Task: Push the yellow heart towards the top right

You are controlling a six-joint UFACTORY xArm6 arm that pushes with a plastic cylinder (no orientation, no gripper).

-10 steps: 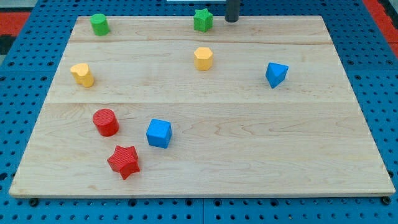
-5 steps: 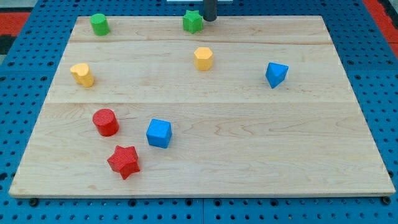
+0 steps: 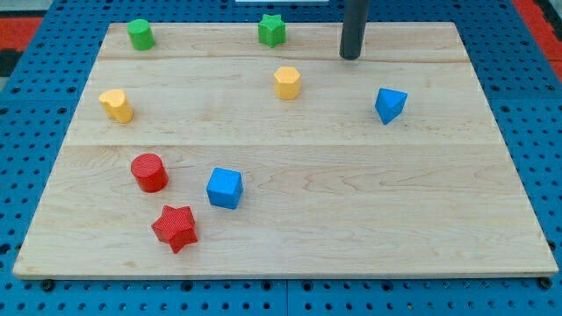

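Observation:
The yellow heart [image 3: 116,105] lies near the board's left edge, in the upper half. My tip [image 3: 352,57] rests on the board near the top, right of centre. It is far to the right of the heart and touches no block. A second yellow block, a hexagon [image 3: 287,82], sits left of and a little below the tip. The green star [image 3: 272,30] is at the top edge, left of the tip.
A green cylinder [image 3: 140,34] is at the top left. A blue triangular block [image 3: 390,104] lies below and right of the tip. A red cylinder [image 3: 149,172], a blue cube [image 3: 224,188] and a red star [image 3: 175,228] cluster at the lower left.
The tip first moved left along the top edge and nudged the green star a little left. It has since swung right and a little towards the camera. The other blocks have not moved.

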